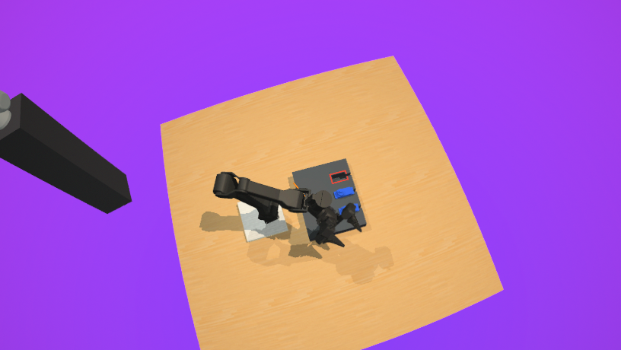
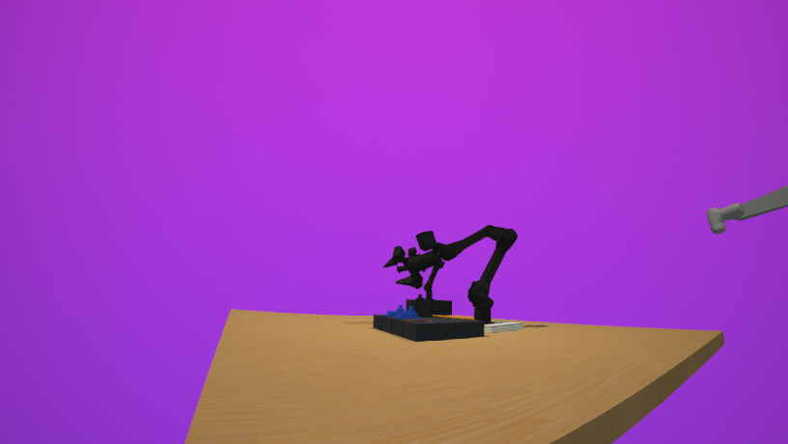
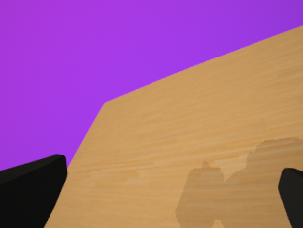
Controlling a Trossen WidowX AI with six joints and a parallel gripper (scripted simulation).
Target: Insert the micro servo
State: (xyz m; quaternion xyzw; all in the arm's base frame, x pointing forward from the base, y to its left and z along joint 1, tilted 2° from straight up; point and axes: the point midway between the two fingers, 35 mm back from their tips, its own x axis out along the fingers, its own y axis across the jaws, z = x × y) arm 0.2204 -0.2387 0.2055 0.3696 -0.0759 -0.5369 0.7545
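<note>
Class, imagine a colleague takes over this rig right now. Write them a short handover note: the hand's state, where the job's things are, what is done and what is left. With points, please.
Hand [image 1: 351, 238] [image 2: 390, 274] [image 3: 174, 173]: open, nothing between its fingers, raised above the deck [image 1: 313, 176] [image 2: 449, 329].
Things: the red-outlined pocket [image 1: 336, 178] [image 2: 420, 320] is in the deck, with no servo in it. Two blue servos [image 1: 344, 192] [image 2: 409, 313] sit in the deck beside it. I can't pick out the loose servo.
Done: no part of the seating.
Left: find and grasp the loose servo, seat it shaft up, ears flat, cable in the notch, let go, move clear.
</note>
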